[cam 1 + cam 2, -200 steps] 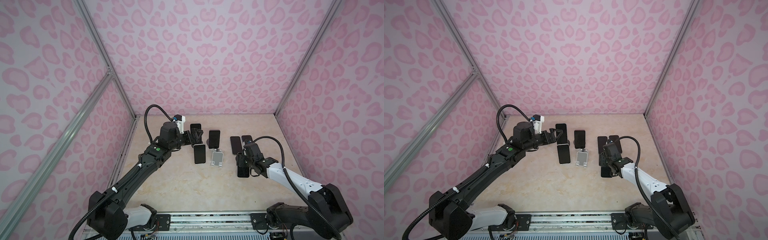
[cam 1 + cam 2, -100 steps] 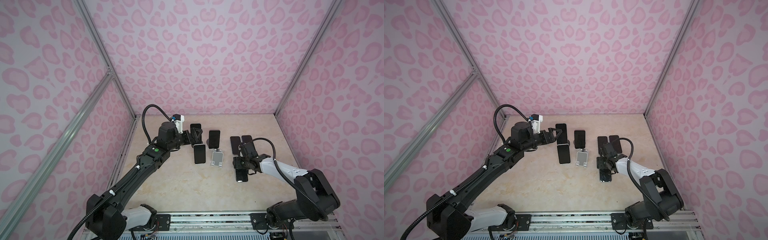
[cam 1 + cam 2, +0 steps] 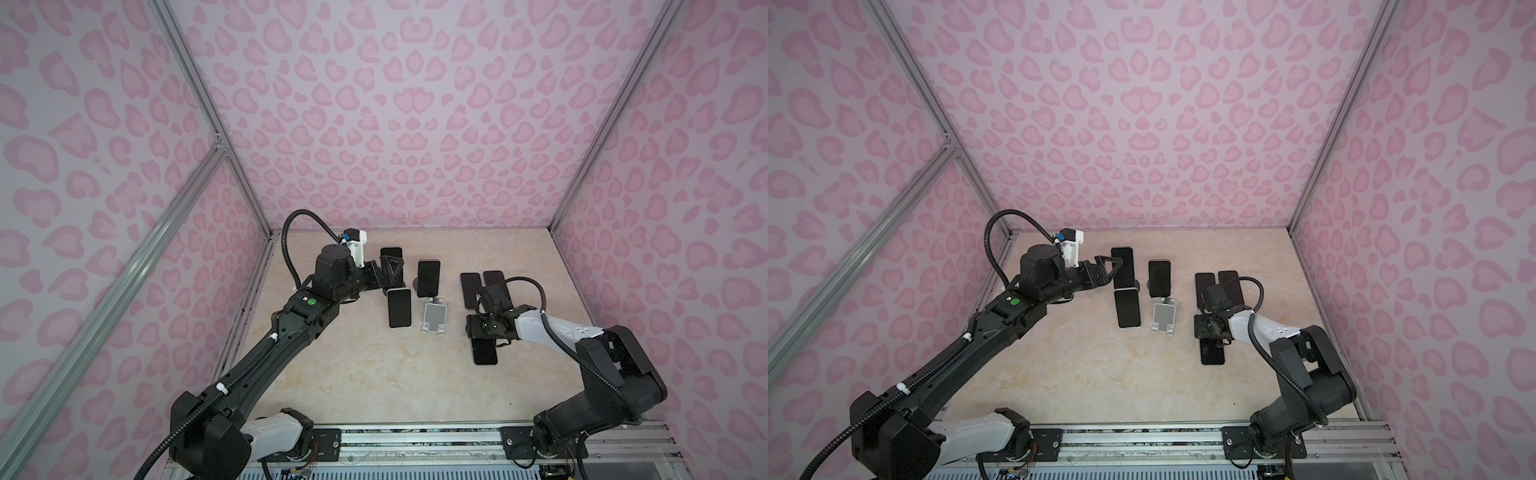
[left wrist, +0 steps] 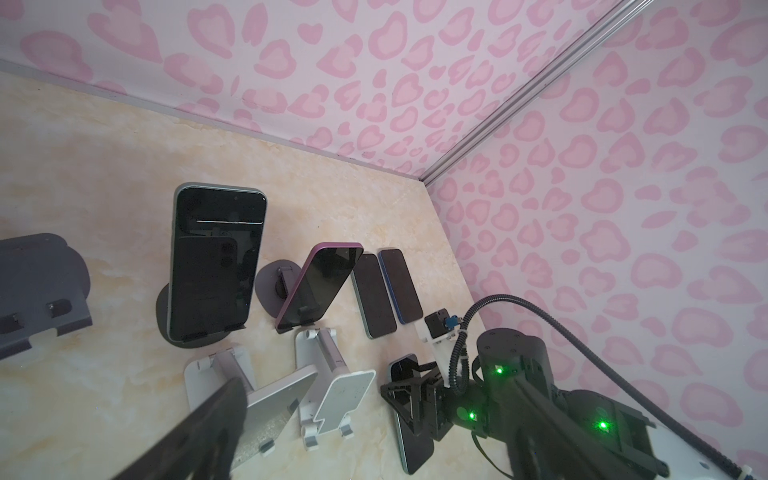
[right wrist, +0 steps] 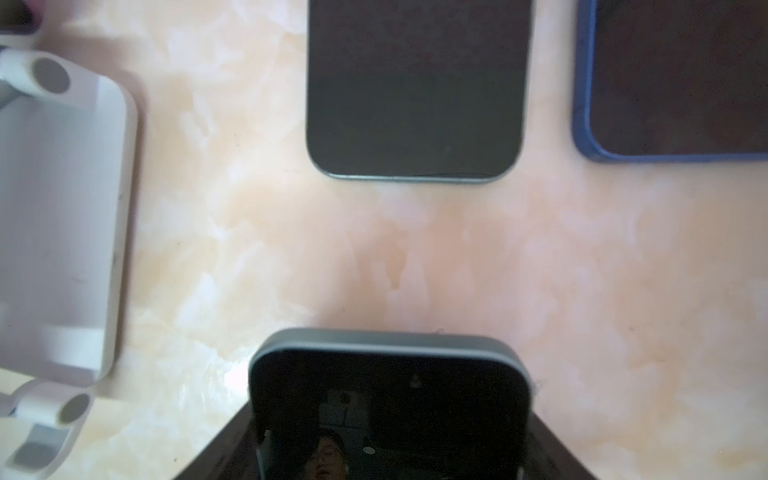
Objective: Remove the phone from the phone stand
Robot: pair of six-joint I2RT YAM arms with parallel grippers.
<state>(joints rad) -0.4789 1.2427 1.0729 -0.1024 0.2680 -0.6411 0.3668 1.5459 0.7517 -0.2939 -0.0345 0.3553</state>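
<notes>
Phone position: low over the counter, screen up, near the white phone stand but apart from it; contact with the counter cannot be determined. Right gripper: fingers pinch the phone's far end, the end toward the back wall. Left gripper: fingers spread wide, gripping nothing, beside a second phone propped on a dark stand.

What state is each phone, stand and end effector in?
Left end effector: open.
Right end effector: shut on grey phone.
Back-left phone: upright on dark stand.
Purple phone: leaning on round stand.
Front-left phone: on white stand.
Second white stand: empty.
Teal phone, blue phone: flat on table.
</notes>
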